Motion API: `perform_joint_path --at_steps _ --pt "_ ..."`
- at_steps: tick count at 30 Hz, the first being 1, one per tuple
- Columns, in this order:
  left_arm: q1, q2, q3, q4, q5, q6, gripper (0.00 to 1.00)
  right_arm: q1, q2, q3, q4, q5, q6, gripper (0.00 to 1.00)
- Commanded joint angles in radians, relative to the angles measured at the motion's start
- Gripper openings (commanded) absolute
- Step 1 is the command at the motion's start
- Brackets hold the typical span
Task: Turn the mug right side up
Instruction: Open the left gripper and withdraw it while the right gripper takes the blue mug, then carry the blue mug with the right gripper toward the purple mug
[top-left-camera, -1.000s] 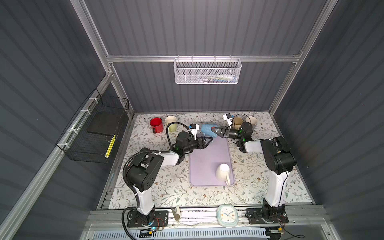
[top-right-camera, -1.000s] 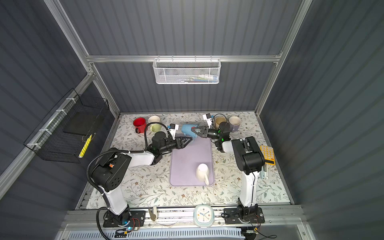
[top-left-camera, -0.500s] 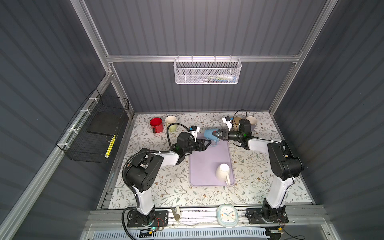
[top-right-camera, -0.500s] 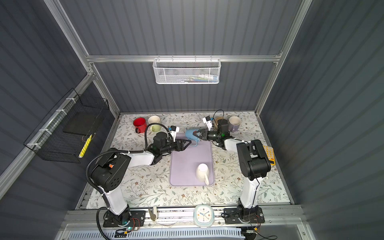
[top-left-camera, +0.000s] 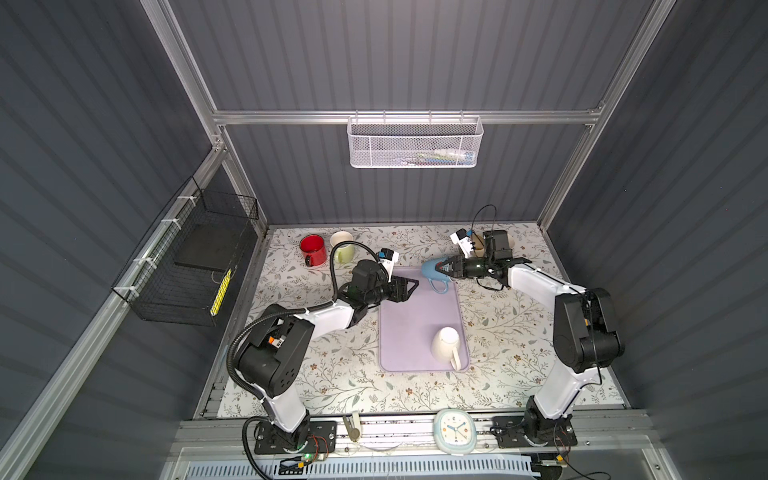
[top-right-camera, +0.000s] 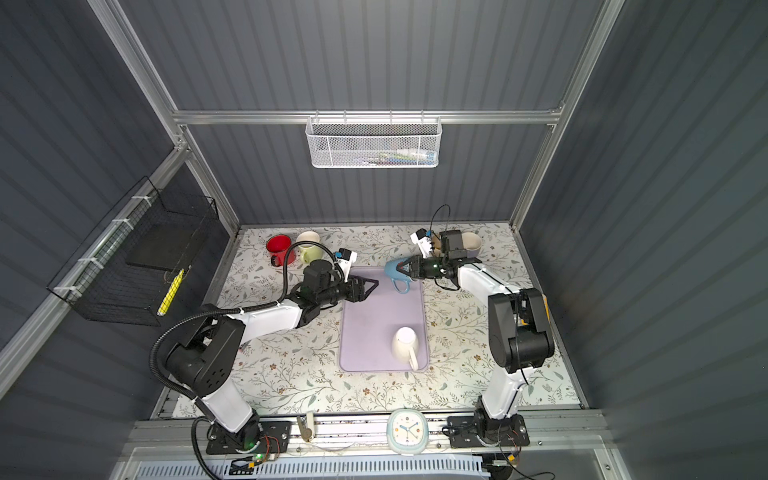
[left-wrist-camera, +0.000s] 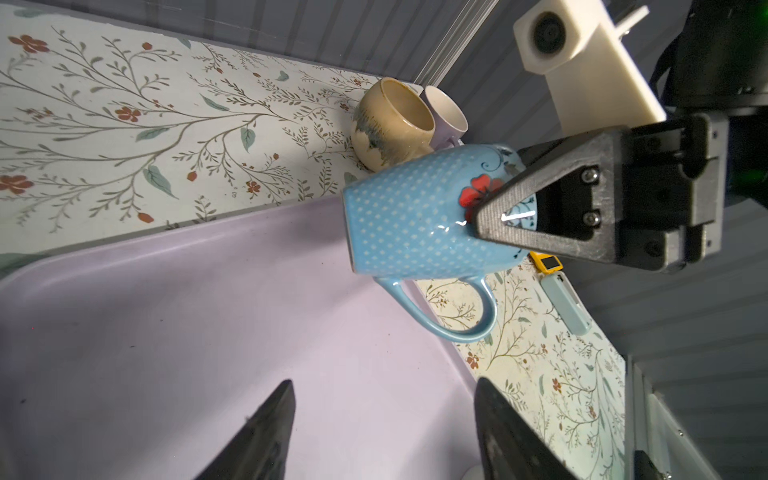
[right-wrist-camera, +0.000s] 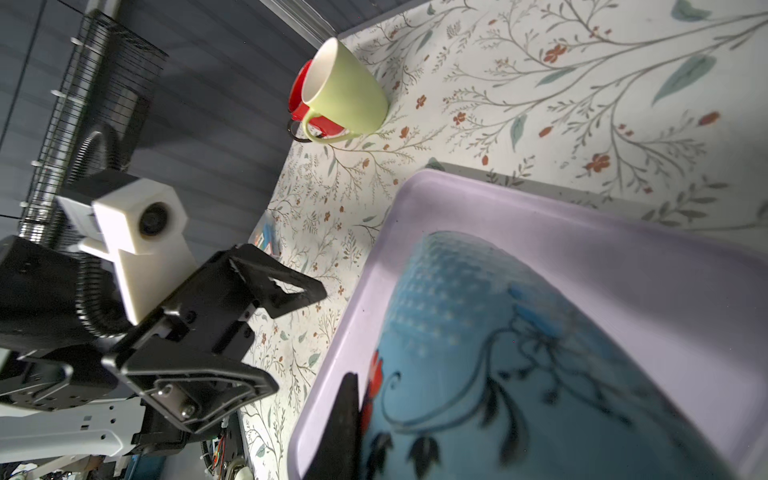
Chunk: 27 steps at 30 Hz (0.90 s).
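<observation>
Mug (top-left-camera: 432, 269) aloft, sideways — clamped in right gripper (top-left-camera: 444, 266).
Left gripper (top-left-camera: 414, 285) spread, empty — near, over lilac tray (top-left-camera: 409, 332).

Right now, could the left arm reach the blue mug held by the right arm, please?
Probably yes. The left tool stands open, facing the blue mug across bare lavender tray; nothing lies between. The right tool grips only its far end.

Blue mug (right-wrist-camera: 498, 353) fills my close view, blurred, one of my jaws dark against its red flower. Lilac tray (right-wrist-camera: 623, 257) behind it. Left gripper (right-wrist-camera: 295, 340) near the tray edge, spread wide. Green mug (right-wrist-camera: 345, 95) on the floral surface (right-wrist-camera: 540, 104), red mug (right-wrist-camera: 297, 91) just behind it.
</observation>
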Motion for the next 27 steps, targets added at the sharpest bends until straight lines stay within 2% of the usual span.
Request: perform_joint_path --at_steps 1,10,18,27 --pt "-0.001 -0.058 0.052 -0.135 -0.077 0.114 0.68 -0.006 -0.054 0.038 -0.127 0.037 -0.092 0.0" --pt "-0.001 -0.114 0.123 -0.342 -0.165 0.238 0.69 -0.022 -0.106 0.088 -0.345 0.198 -0.15 0.0" --pt "0.001 -0.171 0.235 -0.612 -0.248 0.38 0.7 -0.033 -0.178 0.111 -0.492 0.357 -0.176 0.0" --pt "0.005 -0.217 0.262 -0.715 -0.211 0.412 0.7 -0.056 -0.209 0.102 -0.563 0.436 -0.192 0.0"
